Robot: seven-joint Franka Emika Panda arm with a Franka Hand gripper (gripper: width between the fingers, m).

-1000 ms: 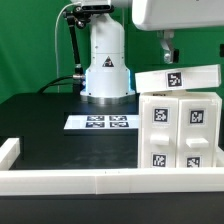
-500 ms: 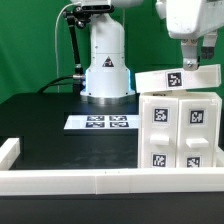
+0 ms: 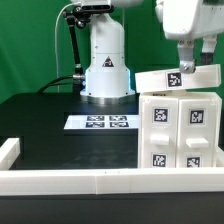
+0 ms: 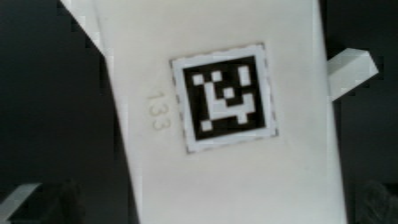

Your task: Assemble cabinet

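The cabinet (image 3: 178, 132) is a large white box with tagged tall, narrow fronts, standing at the exterior view's right. A flat white panel (image 3: 178, 77) with tags lies tilted on top of it. My gripper (image 3: 186, 64) hangs straight over this panel, fingers down at its top face, and looks open with nothing held. In the wrist view the panel (image 4: 222, 110) fills the picture, a tag and the number 133 facing the camera. A dark fingertip (image 4: 25, 205) shows apart from the panel's edge.
The robot base (image 3: 106, 62) stands at the back centre. The marker board (image 3: 100, 122) lies on the black table in front of it. A long white border rail (image 3: 90, 180) runs along the front edge, with a short piece (image 3: 9, 150) at the left.
My gripper has lowered slightly onto the tilted panel on the cabinet. It has barely moved in the last half second. The panel and cabinet have not shifted.
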